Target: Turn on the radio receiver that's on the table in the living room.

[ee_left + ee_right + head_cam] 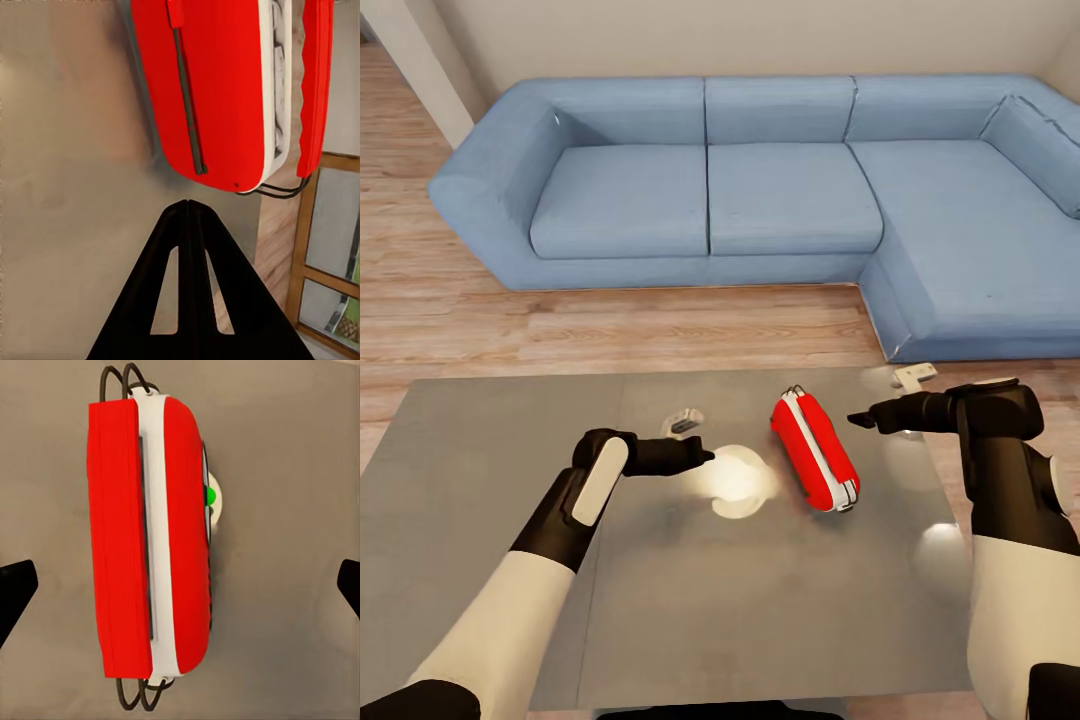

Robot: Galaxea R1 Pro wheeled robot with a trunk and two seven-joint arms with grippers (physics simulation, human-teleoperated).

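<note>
head view has the radio (pixel 816 452) on the table (pixel 490 480) between the closed left gripper (pixel 705 456) and spread right gripper (pixel 857 419), neither touching, switch unpressed.

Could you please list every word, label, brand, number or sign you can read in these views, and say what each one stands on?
There are none that can be read.
The radio receiver shows plain red shell, a white band and a small green spot beside its dial, with no lettering.
The table, the sofa, the left tool and the right tool carry no visible markings.
</note>
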